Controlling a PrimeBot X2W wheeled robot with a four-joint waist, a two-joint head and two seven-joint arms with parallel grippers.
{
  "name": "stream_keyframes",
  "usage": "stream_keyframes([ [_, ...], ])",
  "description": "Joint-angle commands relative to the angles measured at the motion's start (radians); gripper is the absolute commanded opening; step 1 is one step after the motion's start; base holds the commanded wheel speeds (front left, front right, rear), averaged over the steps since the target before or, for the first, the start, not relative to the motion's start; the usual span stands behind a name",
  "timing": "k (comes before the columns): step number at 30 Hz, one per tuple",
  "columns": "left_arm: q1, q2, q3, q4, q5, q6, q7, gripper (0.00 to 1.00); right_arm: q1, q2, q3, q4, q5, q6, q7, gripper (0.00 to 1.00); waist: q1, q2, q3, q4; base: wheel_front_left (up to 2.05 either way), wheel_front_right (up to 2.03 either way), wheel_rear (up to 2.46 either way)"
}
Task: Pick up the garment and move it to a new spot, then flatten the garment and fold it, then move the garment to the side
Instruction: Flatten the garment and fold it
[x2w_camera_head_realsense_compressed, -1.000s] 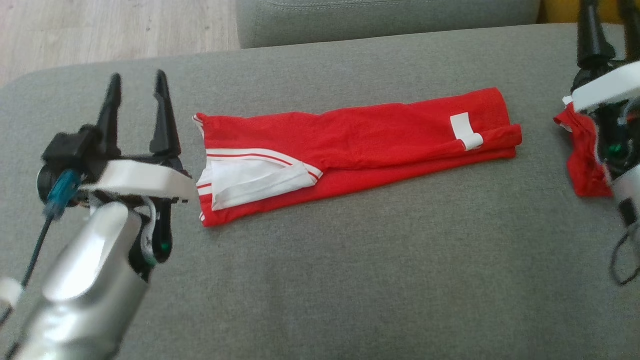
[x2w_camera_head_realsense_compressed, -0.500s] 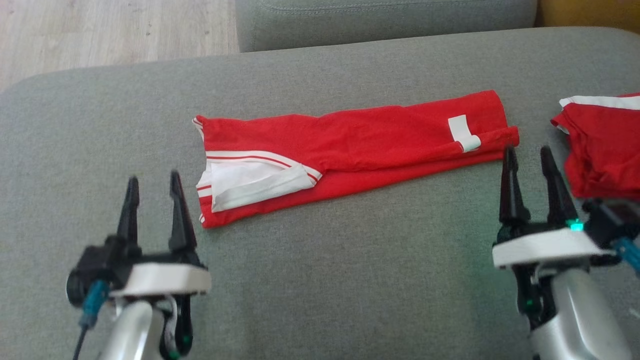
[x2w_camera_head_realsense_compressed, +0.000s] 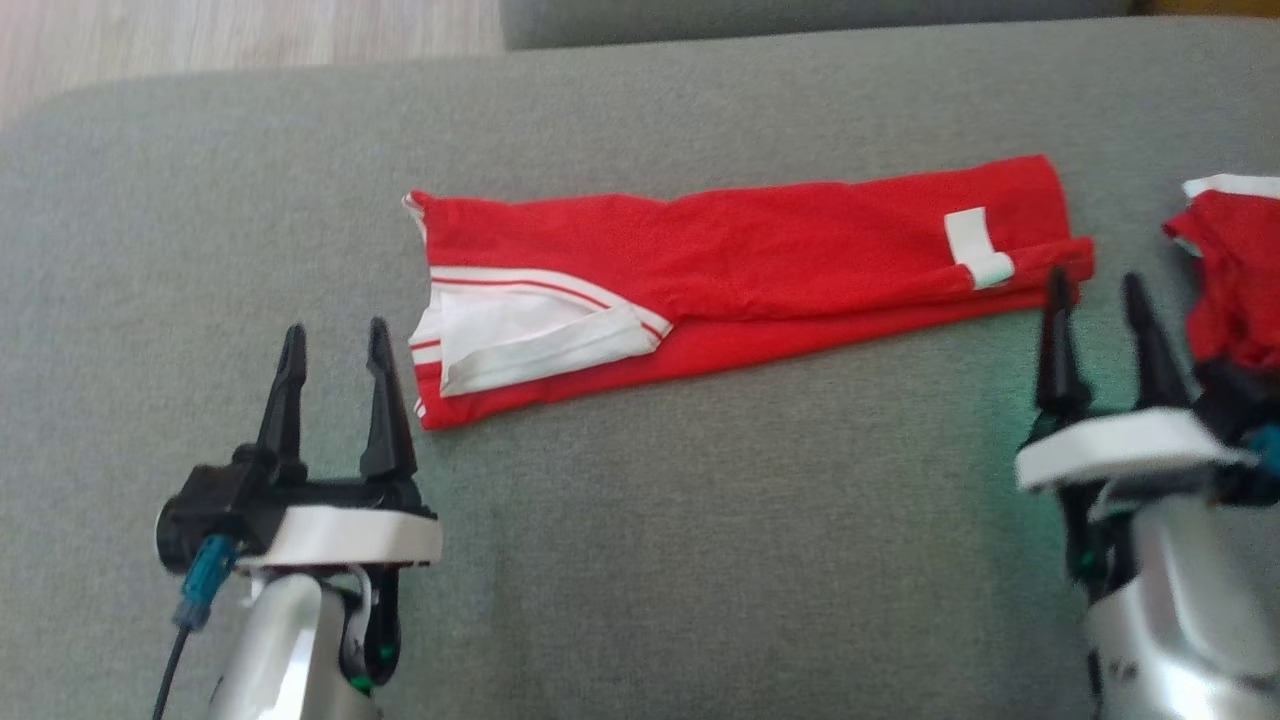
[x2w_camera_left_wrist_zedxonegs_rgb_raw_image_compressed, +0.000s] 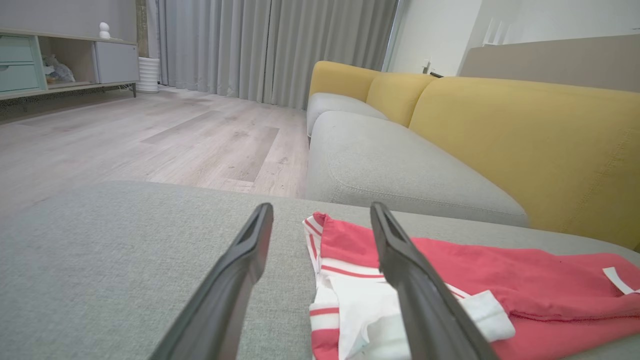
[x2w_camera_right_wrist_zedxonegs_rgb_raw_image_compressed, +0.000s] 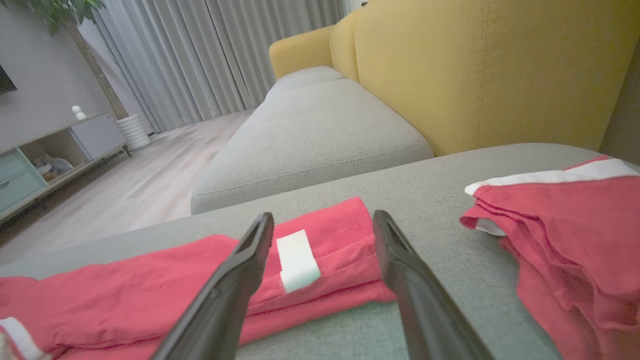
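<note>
The red garment (x2w_camera_head_realsense_compressed: 750, 270) lies in a long folded strip across the middle of the grey cushion (x2w_camera_head_realsense_compressed: 700, 560). The left gripper (x2w_camera_head_realsense_compressed: 335, 335) is near the front left, just beside the strip's white-striped end. Its fingers (x2w_camera_head_realsense_compressed: 385, 400) are spread wide and hold nothing. The right gripper (x2w_camera_head_realsense_compressed: 1093, 282) is spread wide and empty too. It points at the other end, by the white tag (x2w_camera_head_realsense_compressed: 975, 245). I cannot tell if it touches. Another red pile (x2w_camera_head_realsense_compressed: 1235, 290) sits at the cushion's right edge.
</note>
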Motion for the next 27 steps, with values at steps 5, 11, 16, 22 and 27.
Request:
stream_keyframes([
  [5,-0.059,-0.002,0.039,-0.013,0.024,-0.022,-0.005,1.00,-0.155,0.002,-0.118,0.111,-0.075,-0.001,0.055,1.00,-0.0001,-0.0001,0.051,0.037,0.00,0.00,0.00],
  [11,-0.074,-0.005,0.036,-0.005,0.032,-0.031,-0.005,1.00,-0.267,0.002,-0.264,0.296,-0.145,-0.001,0.104,1.00,-0.0001,-0.0001,0.082,0.061,0.00,0.00,0.00],
  [16,-0.090,-0.006,0.025,-0.002,0.020,-0.028,-0.005,1.00,-0.325,0.002,-0.304,0.426,-0.189,-0.001,0.123,1.00,-0.0001,-0.0001,0.098,0.074,0.00,0.00,0.00],
  [22,-0.097,-0.006,0.026,0.003,0.017,-0.020,-0.005,1.00,-0.364,0.002,-0.305,0.535,-0.217,-0.001,0.079,0.00,-0.0001,-0.0001,0.094,0.069,0.00,0.00,0.00],
  [27,-0.086,-0.006,0.033,0.006,0.017,-0.018,-0.005,1.00,-0.378,0.002,-0.351,0.524,-0.241,-0.001,0.029,0.00,-0.0001,-0.0001,0.069,0.042,0.00,0.00,0.00],
])
